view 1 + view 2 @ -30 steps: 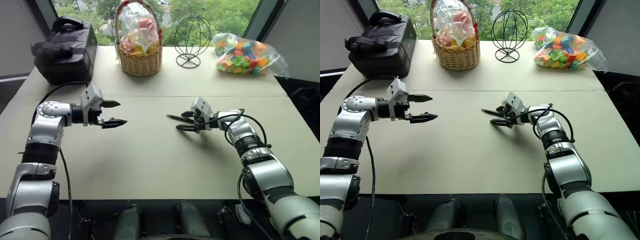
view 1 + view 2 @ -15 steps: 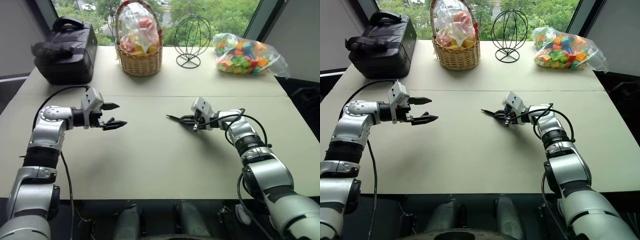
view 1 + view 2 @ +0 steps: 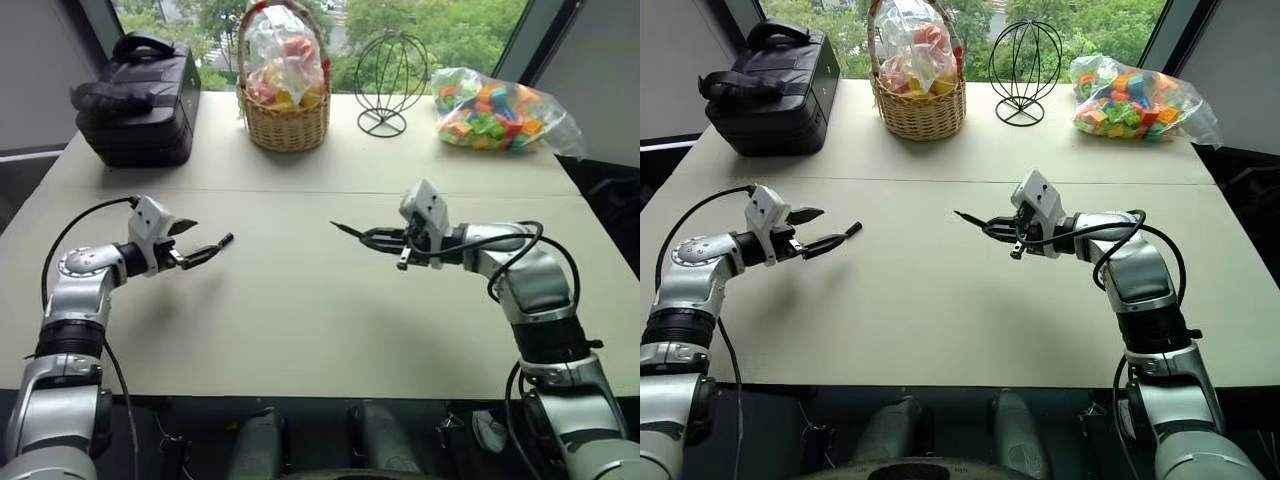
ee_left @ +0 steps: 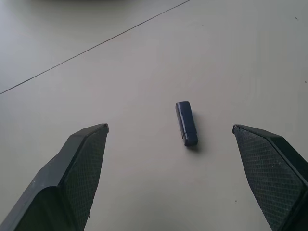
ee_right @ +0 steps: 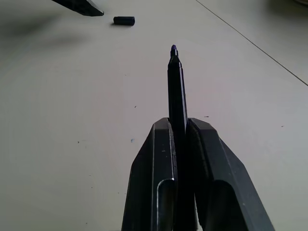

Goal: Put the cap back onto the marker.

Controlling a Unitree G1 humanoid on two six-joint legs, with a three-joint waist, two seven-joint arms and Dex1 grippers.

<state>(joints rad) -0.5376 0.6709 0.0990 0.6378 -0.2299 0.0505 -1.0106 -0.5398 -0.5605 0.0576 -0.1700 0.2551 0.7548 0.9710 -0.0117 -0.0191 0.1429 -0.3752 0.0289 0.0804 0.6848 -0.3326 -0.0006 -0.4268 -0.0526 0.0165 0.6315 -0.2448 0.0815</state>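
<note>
The marker (image 5: 177,82), a slim dark stick, juts forward from between the fingers of my right gripper (image 5: 179,120), which is shut on it. The gripper (image 3: 370,237) holds it above the middle of the table, its tip (image 3: 337,226) pointing toward my left arm. The cap (image 4: 186,123), a tiny black cylinder, lies flat on the tabletop ahead of my left gripper (image 4: 169,128), in line with the gap between its fingers. That gripper (image 3: 210,232) hovers low over the table's left side, open and holding nothing. The cap (image 5: 124,20) also appears beyond the marker tip, close to one left fingertip.
Along the table's far edge stand a black bag (image 3: 135,100), a wicker basket (image 3: 287,112) of wrapped items, a wire sphere stand (image 3: 386,72) and a clear bag of coloured blocks (image 3: 497,112). A seam (image 3: 300,193) crosses the tabletop.
My right gripper went from partly open to shut on the marker, then rose and drew back with it. My left gripper moved left and down toward the table, still open.
</note>
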